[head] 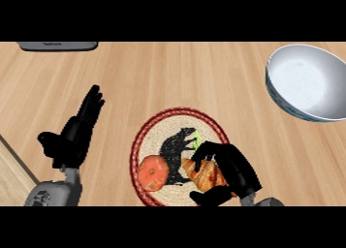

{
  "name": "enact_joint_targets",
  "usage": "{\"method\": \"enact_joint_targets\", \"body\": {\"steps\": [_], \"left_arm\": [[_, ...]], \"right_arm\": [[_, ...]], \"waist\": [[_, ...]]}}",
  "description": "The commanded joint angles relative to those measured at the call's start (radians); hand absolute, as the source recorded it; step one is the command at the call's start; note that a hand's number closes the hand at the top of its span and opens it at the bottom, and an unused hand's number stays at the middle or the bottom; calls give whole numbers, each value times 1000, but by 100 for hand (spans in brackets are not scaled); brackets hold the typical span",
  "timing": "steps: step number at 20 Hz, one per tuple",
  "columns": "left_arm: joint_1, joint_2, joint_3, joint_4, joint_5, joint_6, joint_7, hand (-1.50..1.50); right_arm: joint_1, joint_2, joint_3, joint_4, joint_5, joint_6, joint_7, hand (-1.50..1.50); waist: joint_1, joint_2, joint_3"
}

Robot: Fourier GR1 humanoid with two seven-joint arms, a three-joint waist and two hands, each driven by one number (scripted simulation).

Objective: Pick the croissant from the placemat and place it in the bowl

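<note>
Head view: my right hand (229, 172) has its fingers (204, 151) curled round the croissant (206, 177), which lies on the round placemat (177, 118) beside an orange fruit (153, 172). My left hand (71, 135) rests at the left, fingers straight. The white bowl (309, 82) stands well apart on the tabletop (168, 72), upper right.

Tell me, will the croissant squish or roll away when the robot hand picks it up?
The golden-brown crescent-shaped croissant probably won't roll: it looks long and lumpy, lying flat on the round woven placemat. It is likely light for its size, being a pastry. It may squash or flake a bit, since the right robot hand curls around it from above.
</note>
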State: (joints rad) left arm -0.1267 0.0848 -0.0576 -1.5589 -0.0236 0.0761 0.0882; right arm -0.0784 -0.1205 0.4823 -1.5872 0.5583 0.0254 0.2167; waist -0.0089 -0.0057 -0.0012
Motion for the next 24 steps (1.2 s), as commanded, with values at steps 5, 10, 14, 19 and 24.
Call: {"method": "enact_joint_targets", "body": {"steps": [5, 10, 14, 19, 24], "left_arm": [[-70, -4, 39, 43, 6, 10, 15, 0], [-2, -44, -38, 3, -59, 44, 5, 0], [-12, 5, 9, -10, -11, -7, 32, 0], [-9, -15, 14, 15, -10, 1, -14, 0], [5, -39, -31, -47, -39, 20, 38, 0]], "right_arm": [[77, -59, -148, -240, -196, 93, -34, 150], [126, -29, -138, -429, -191, 21, -98, 150], [89, -55, -186, -591, -142, 1, -54, 150], [-32, -94, -239, -805, -80, 77, 248, 150], [-268, -119, -342, -835, -110, 186, 551, 150]], "waist": [[1, 5, 1], [0, 2, 1], [3, 1, 1], [3, 2, -1], [12, 2, 0]]}}
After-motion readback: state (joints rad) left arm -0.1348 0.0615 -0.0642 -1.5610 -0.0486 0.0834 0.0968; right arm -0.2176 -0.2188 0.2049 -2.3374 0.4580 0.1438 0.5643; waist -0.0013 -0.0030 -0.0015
